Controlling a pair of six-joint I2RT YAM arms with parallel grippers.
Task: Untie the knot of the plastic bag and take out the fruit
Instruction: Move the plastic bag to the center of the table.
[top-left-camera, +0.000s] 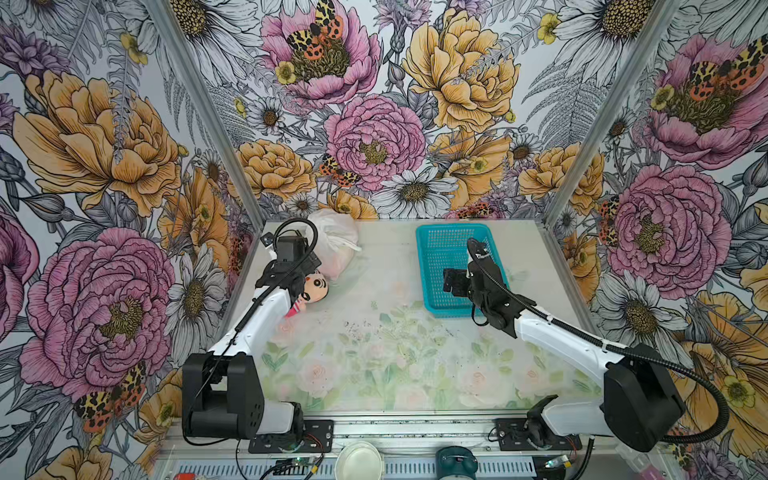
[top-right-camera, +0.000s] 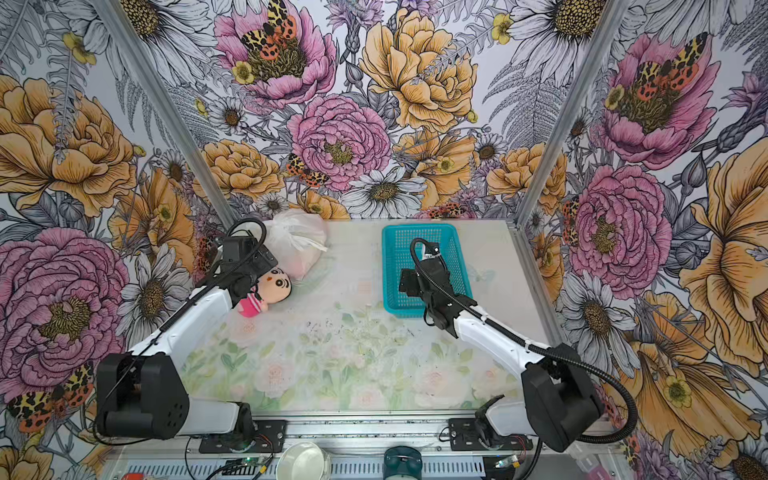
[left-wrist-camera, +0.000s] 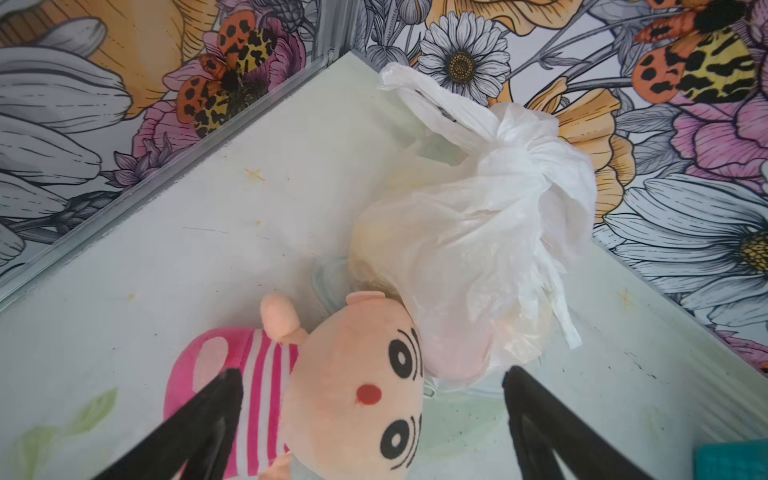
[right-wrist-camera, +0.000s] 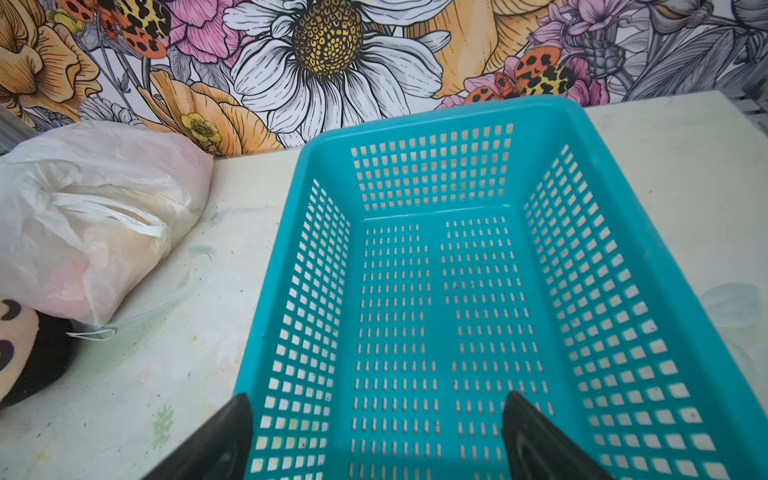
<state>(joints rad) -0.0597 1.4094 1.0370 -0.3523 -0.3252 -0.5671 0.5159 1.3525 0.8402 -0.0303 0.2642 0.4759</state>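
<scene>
The white plastic bag (top-left-camera: 334, 243) (top-right-camera: 297, 243) lies at the table's back left corner, closed. Its knot (left-wrist-camera: 513, 135) is a bunched twist with handle loops (left-wrist-camera: 424, 97) trailing from it. The fruit shows only as faint pink and yellowish shapes (left-wrist-camera: 453, 357) through the plastic. My left gripper (left-wrist-camera: 372, 374) is open, hovering over the plush doll's head just short of the bag and touching neither. My right gripper (right-wrist-camera: 379, 397) (top-left-camera: 454, 281) is open and empty above the teal basket, well to the right of the bag (right-wrist-camera: 95, 224).
A pink-striped plush doll (top-left-camera: 312, 291) (left-wrist-camera: 353, 399) lies against the bag's near side, under the left wrist. The teal mesh basket (top-left-camera: 420, 257) (right-wrist-camera: 457, 112) stands empty at the back right. Floral walls close in three sides. A white bowl (top-left-camera: 358, 459) sits beyond the front rail.
</scene>
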